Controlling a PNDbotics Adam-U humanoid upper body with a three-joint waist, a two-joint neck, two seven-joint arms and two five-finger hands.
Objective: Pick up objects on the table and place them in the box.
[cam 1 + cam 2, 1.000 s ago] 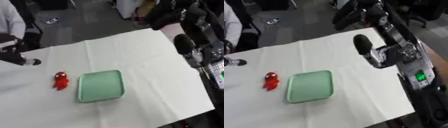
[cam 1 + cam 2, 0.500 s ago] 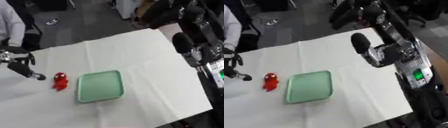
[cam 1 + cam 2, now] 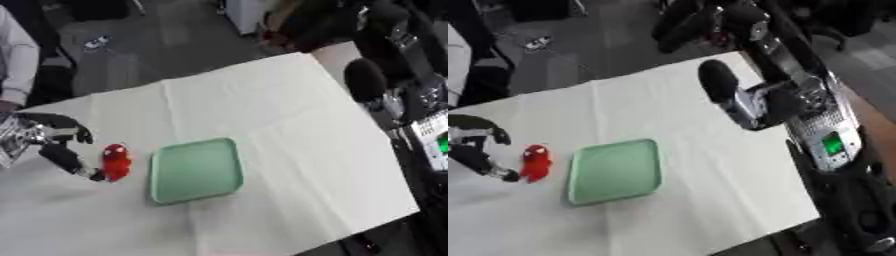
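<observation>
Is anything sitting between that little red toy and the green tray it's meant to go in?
Nothing visible. The red toy lies just left of the green tray, with only bare white tablecloth between them. The left hand is right beside the toy, on its other side.

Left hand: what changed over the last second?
The left hand has come in from the table's left edge to the red toy; a fingertip now sits right beside it, not yet gripping. The toy, the green tray and the raised right arm stayed put.
</observation>
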